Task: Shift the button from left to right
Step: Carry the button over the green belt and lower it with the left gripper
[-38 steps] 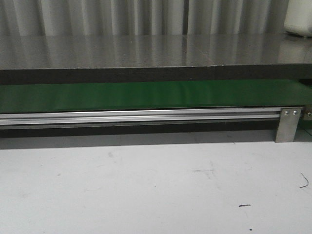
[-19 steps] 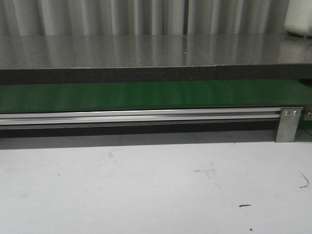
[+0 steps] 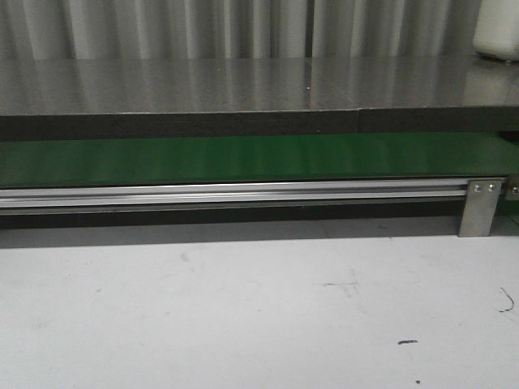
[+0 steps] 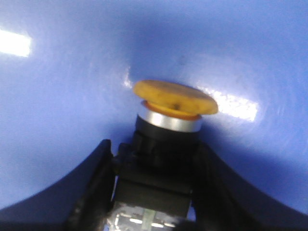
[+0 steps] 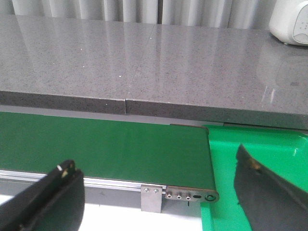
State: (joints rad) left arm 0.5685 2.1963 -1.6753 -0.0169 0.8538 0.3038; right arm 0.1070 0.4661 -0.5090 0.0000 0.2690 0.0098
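In the left wrist view the button [image 4: 174, 97] fills the middle: a round orange-yellow cap, a silver collar and a black boxy body, against a blue surface [image 4: 62, 86]. My left gripper [image 4: 153, 150] has its dark fingers [image 4: 96, 178] close against both sides of the black body. My right gripper [image 5: 154, 161] is open and empty, hanging over the right end of the green belt [image 5: 106, 144] and a bright green tray [image 5: 226, 192]. Neither gripper nor the button shows in the front view.
The green belt [image 3: 243, 158] runs across the front view under a grey stone counter [image 3: 243, 85], with an aluminium rail and a metal bracket [image 3: 480, 207] at its right end. White tabletop [image 3: 243, 316] lies in front. A white appliance [image 3: 496, 28] stands at the back right.
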